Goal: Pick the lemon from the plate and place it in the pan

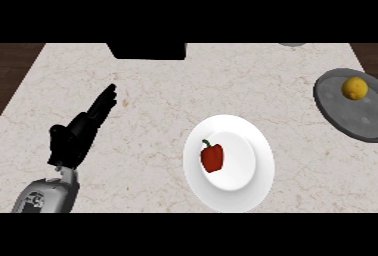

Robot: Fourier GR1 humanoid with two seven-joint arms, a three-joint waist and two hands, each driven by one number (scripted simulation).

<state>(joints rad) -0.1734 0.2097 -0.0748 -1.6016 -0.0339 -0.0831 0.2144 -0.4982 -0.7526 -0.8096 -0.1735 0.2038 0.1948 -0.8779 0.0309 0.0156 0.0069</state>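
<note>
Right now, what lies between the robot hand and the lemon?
In the head view, a white plate carrying a red pepper lies between the left robot hand and the lemon in the grey pan.

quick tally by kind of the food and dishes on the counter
lemon: 1
red pepper: 1
white plate: 1
grey pan: 1
total: 4

No readable text, labels, brands, numbers or signs
</note>
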